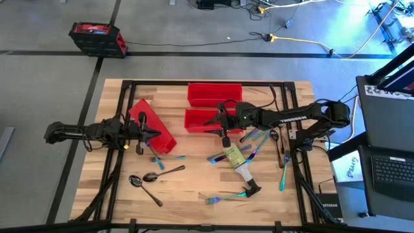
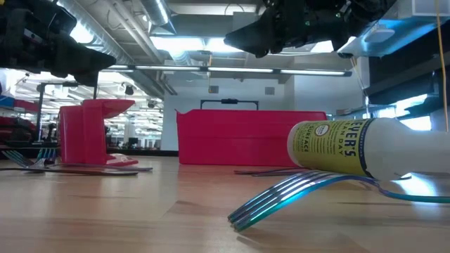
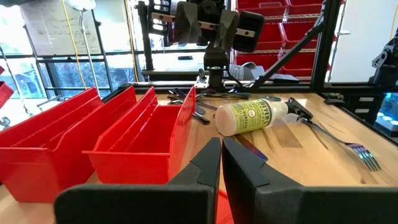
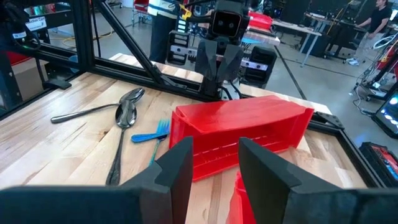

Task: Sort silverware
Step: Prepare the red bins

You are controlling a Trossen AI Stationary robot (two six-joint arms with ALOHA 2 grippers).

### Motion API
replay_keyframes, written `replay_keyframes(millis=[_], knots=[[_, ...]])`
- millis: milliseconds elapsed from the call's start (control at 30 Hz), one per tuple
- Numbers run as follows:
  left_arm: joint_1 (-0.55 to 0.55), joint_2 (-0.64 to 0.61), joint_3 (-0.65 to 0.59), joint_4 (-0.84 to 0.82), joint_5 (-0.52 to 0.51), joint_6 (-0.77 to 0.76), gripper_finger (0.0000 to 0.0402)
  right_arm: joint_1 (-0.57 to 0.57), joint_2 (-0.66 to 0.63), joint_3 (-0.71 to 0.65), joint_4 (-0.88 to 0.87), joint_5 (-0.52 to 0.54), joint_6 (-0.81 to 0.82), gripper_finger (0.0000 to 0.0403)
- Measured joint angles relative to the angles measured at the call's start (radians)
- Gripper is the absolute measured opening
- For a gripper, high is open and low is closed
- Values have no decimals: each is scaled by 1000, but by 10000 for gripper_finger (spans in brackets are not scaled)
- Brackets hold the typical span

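The silverware lies loose on the wooden table: spoons (image 1: 145,178) near the front left, a blue fork (image 4: 152,132) by the slanted red bin (image 1: 154,128), a fork (image 1: 226,196) at the front, and several pieces (image 1: 262,137) at the right. My left gripper (image 3: 221,165) is shut and empty, level over the slanted bin's near end. My right gripper (image 4: 214,165) hangs open above the middle red bin (image 1: 202,121), with nothing between its fingers. A third red bin (image 1: 215,92) stands behind it.
A spray bottle (image 1: 237,158) with a yellow label lies on its side in the middle of the table, with a fork (image 2: 295,193) beside it. Black frame bars (image 1: 294,139) run along the table's edges. A laptop (image 1: 391,171) sits off the right edge.
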State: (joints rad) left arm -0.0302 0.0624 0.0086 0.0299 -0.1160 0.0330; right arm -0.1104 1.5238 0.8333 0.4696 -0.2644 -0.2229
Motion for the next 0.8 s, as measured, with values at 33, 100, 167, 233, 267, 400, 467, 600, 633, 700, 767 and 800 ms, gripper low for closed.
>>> replay_keyframes(millis=[33,100,167,233,267,400,467,600,633,700,767,800], knots=[[0,0,0,4,-5,0,1,0,0,0,0,-4,32,113],[0,0,0,13,-23,-1,1,0,0,0,2,-10,114,113],[0,0,0,19,-23,-50,1,0,12,0,36,-10,139,113],[0,0,0,19,-14,-108,1,0,18,0,34,-9,170,113],[0,0,0,16,-14,-109,1,6,26,-1,41,-9,202,113],[0,0,0,20,-13,-110,1,32,66,-1,83,-17,282,113],[0,0,0,20,-11,-113,1,51,88,-1,122,11,289,113],[0,-1,0,27,-10,-152,1,78,140,44,165,63,340,113],[0,-1,0,32,-10,-157,1,85,152,74,150,63,346,114],[0,-1,0,42,-16,-142,1,108,183,147,96,87,345,121],[0,-1,0,53,-43,-115,1,134,223,225,5,175,350,133],[0,-1,0,64,-46,-113,1,147,250,261,-36,213,351,141]])
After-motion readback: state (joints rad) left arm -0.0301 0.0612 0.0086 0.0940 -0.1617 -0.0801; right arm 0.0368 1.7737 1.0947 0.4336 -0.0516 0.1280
